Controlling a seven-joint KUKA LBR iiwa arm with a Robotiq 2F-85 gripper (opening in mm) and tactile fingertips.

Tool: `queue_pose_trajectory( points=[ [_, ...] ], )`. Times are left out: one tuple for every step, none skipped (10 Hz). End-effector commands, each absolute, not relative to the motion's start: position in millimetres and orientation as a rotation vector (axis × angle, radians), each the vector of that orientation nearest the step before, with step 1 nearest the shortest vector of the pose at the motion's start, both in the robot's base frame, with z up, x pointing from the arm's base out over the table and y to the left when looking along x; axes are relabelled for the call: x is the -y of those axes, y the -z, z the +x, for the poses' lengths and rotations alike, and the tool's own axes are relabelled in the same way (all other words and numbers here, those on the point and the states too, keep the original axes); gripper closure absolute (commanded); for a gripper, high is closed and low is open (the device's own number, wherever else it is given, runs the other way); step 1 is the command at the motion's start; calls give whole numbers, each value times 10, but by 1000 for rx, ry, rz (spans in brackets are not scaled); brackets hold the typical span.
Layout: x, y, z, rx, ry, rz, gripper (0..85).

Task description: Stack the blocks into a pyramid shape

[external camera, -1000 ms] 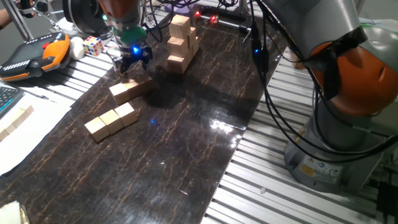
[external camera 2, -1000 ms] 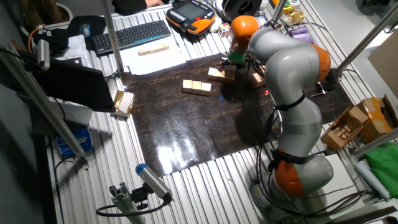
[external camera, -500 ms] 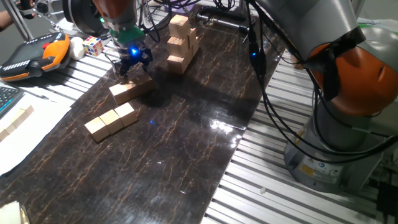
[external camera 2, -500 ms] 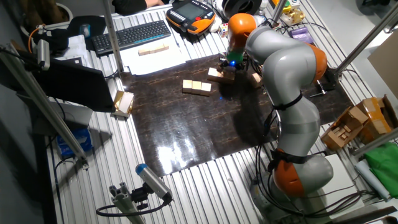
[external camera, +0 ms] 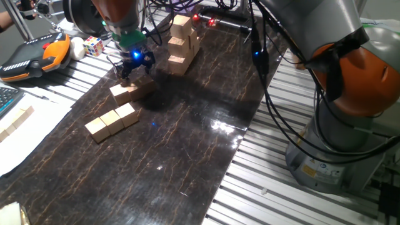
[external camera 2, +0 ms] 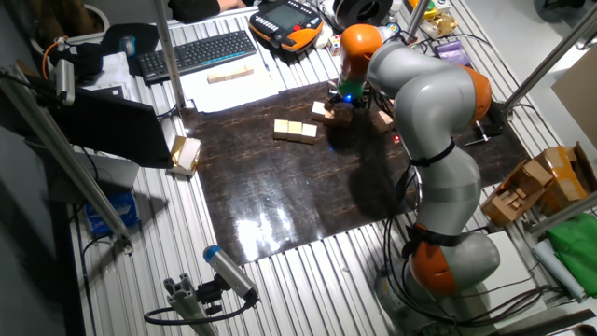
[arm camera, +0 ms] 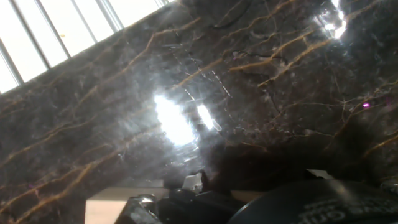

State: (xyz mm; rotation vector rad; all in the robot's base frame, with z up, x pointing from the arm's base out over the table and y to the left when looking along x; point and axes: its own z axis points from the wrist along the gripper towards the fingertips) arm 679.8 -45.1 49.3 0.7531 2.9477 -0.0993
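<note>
The small light tan wooden cubes lie in two loose groups on my dark marbled worktop. A row of three cubes sits side by side toward the near left edge, touching one another, and it shows in the other fixed view as a short row too. Just beyond it, a second cluster of tan cubes lies flat, right under the arm's black pincer with its blue light. I cannot count that cluster for certain; it looks like two or three cubes.

I judge the pyramid barely begun: I see no second layer on either group. The base row may be usable as it lies, so the upper cubes remain to be placed.

The pincer hovers low over the far cluster. Its fingers stand parted and grip no cube; the hand view shows mostly glare on the marble and a sliver of pale wood at the bottom edge.

Farther back stands a taller tower of similar wooden cubes, and a small multicoloured puzzle cube sits off the mat.
</note>
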Motion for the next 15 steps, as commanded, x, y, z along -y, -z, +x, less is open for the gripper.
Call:
queue_pose_trajectory(
  points=[
    [465,-514,6790,-2951,105,753,43],
    [483,-522,6769,-2958,101,753,47],
    [479,-499,6745,-2954,99,754,47],
    [458,-480,6721,-2948,97,762,47],
    [432,-460,6690,-2941,102,766,47],
    [397,-441,6645,-2931,113,775,43],
    [389,-424,6606,-2926,118,776,40],
    [398,-421,6576,-2929,119,772,40],
    [410,-436,6561,-2939,109,773,50],
    [413,-439,6527,-2943,103,775,63],
    [398,-427,6495,-2940,112,776,83],
    [381,-414,6472,-2935,117,776,93],
    [385,-409,6461,-2936,117,767,110],
    [400,-413,6453,-2943,114,752,143],
    [419,-419,6444,-2955,113,727,193]
  ],
)
